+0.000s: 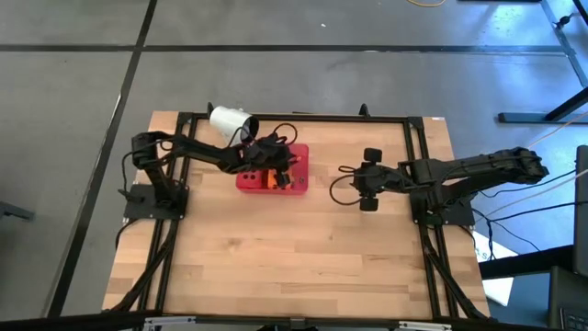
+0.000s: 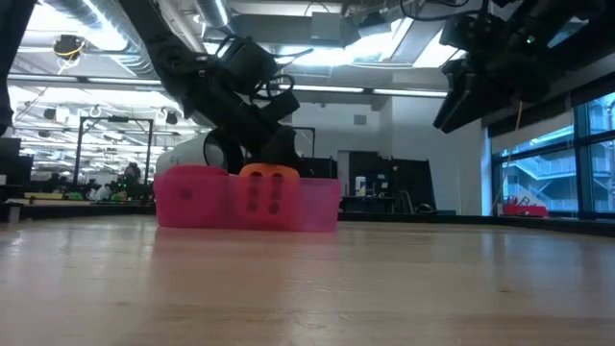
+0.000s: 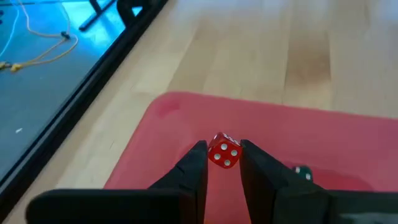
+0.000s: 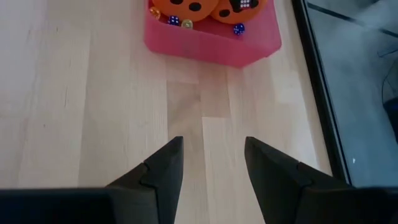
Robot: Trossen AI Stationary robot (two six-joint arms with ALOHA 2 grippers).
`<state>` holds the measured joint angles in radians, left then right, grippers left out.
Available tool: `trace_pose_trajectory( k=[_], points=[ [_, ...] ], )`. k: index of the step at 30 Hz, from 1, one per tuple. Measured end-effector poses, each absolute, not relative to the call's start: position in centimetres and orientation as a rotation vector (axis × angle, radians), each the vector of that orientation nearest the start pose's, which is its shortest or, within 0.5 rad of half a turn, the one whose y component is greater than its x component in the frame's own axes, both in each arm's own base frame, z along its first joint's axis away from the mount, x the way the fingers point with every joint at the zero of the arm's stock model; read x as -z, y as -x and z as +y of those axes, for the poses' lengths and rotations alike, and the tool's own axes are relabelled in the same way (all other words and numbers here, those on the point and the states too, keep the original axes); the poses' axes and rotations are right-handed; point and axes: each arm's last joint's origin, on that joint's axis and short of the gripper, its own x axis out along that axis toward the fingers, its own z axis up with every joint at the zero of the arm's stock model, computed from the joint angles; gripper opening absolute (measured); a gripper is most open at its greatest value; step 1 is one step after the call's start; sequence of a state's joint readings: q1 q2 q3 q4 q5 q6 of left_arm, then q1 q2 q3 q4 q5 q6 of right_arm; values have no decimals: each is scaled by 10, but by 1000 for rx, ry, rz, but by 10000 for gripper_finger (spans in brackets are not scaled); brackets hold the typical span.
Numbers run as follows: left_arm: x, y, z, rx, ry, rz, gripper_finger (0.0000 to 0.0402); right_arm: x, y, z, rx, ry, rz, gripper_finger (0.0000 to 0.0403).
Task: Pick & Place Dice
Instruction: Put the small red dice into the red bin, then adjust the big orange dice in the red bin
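The left end effector (image 3: pixel 224 163) was closed to a narrow gap on a small red cube die with white pips (image 3: pixel 223 152), pinching it by two opposite flat faces at the fingertips, low in the middle of the left wrist frame. Under it lay the flat red plastic tray (image 3: pixel 186 118), which in the high view sat upper centre-left on the pale wooden desk (image 1: pixel 303 267). Larger orange dice with black pips (image 4: pixel 194 6) and tiny blue dice (image 4: pixel 239 28) rested in the tray. A white cylindrical cup (image 1: pixel 230 119) lay just beside the tray's upper left. The held die looked light, hard and smooth, so likely slippery; gripping flat faces squarely seemed safest. The right end effector (image 4: pixel 213 160) hung open and empty over bare desk, right of centre
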<state>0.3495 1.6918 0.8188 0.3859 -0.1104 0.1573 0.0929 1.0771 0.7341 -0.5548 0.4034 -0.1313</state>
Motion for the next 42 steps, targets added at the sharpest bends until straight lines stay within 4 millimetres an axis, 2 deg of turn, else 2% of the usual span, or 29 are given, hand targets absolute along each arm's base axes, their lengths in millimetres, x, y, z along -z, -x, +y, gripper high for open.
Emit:
trace_pose_trajectory(
  k=[12,19,25,27,31,34,39,42],
  points=[
    [-171,-320,121,-420,-100,501,132,-236,-205,8,245,307,890,171],
    [-176,-324,109,-387,-121,494,135,-236,-205,8,248,300,890,171],
    [-200,-335,87,-338,-224,461,118,-236,-205,8,249,300,890,171],
    [-206,-339,79,-290,-243,532,108,-236,-205,8,249,301,890,171],
    [-209,-340,64,-202,-249,774,81,-236,-205,8,249,300,889,171],
    [-210,-340,56,-212,-273,875,54,-236,-205,8,249,300,888,171],
    [-209,-335,51,-273,-265,949,13,-236,-205,8,250,298,888,171],
    [-209,-333,52,-306,-243,963,2,-236,-205,8,259,278,885,171]
  ],
)
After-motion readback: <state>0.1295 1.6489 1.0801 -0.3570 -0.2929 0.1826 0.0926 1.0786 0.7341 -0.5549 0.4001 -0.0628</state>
